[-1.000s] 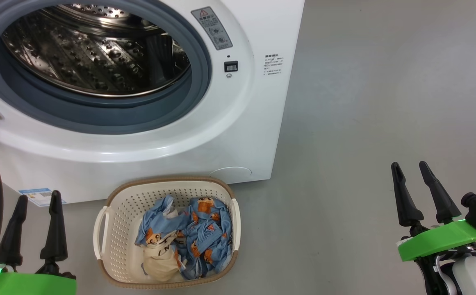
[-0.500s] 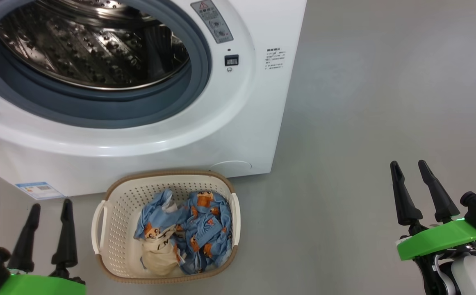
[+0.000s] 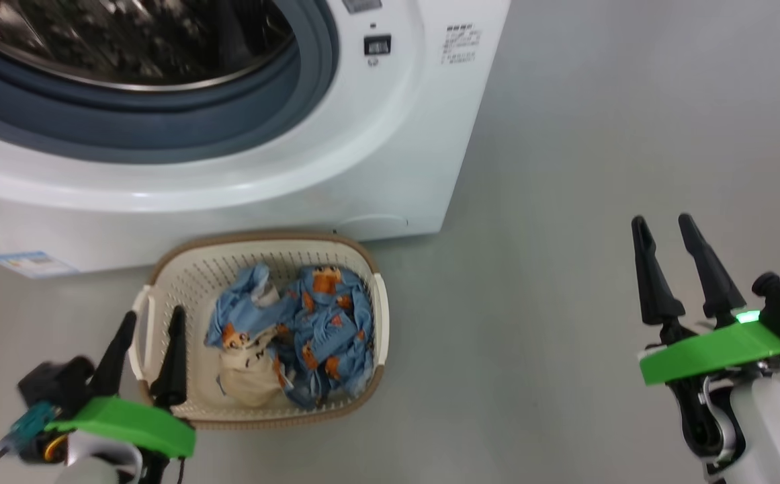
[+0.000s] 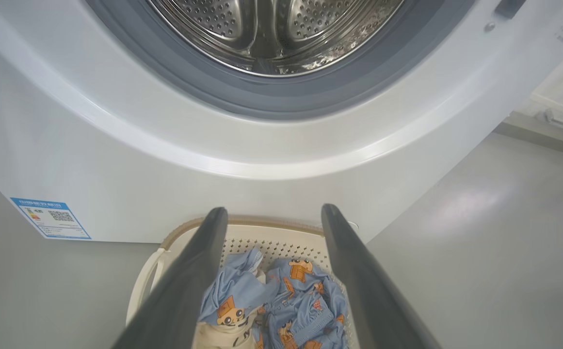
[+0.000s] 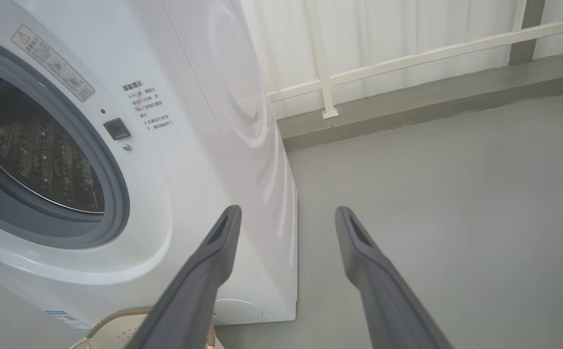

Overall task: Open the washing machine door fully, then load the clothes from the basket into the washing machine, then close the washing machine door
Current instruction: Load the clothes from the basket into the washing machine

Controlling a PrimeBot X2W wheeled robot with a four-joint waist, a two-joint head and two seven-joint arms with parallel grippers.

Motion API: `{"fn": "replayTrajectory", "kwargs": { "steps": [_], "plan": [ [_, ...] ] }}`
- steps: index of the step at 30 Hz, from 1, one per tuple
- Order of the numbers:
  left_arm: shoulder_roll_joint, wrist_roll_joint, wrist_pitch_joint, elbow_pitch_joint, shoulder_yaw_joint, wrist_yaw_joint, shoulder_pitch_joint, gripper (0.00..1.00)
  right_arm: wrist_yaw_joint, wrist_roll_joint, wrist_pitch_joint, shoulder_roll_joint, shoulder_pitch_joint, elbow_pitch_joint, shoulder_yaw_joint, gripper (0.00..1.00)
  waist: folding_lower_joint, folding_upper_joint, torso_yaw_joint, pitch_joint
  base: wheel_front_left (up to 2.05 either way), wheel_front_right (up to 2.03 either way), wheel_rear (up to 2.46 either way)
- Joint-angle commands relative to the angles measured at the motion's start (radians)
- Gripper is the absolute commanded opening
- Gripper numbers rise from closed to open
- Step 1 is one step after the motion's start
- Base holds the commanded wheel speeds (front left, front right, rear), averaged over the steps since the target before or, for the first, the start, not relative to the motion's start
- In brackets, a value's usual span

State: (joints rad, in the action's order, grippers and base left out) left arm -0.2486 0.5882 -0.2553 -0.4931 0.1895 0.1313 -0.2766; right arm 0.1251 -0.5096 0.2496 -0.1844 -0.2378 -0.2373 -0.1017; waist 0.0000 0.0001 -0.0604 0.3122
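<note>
While the head camera has tipped downward and the washing machine sits higher in its view, the left fingers, spread wide and empty, have swung inward and now overlap the left rim of the basket; the clothes lie heaped inside it, on the floor just before the machine; the right fingers stand wide and empty, well apart; the drum is open behind its grey seal.

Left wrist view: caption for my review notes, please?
Left gripper, fingers spread, points at the clothes in the basket before the washing machine.
</note>
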Motion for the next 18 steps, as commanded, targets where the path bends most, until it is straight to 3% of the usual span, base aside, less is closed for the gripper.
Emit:
{"fn": "replayTrajectory", "kwargs": {
  "steps": [1,18],
  "plan": [
    [-0.026,0.01,-0.006,-0.008,-0.008,-0.001,-0.047,1.0,0.006,0.0,0.012,-0.005,-0.025,0.029,-0.023,1.0,0.0,-0.0001,-0.006,0.071,0.0,0.0,0.0],
    [-0.12,0.109,0.003,-0.422,0.32,-0.001,-0.386,1.0,0.006,0.021,0.012,0.044,-0.172,0.052,-0.054,1.0,0.0,-0.0001,-0.057,0.322,0.0,0.0,0.0]
  ]
}}
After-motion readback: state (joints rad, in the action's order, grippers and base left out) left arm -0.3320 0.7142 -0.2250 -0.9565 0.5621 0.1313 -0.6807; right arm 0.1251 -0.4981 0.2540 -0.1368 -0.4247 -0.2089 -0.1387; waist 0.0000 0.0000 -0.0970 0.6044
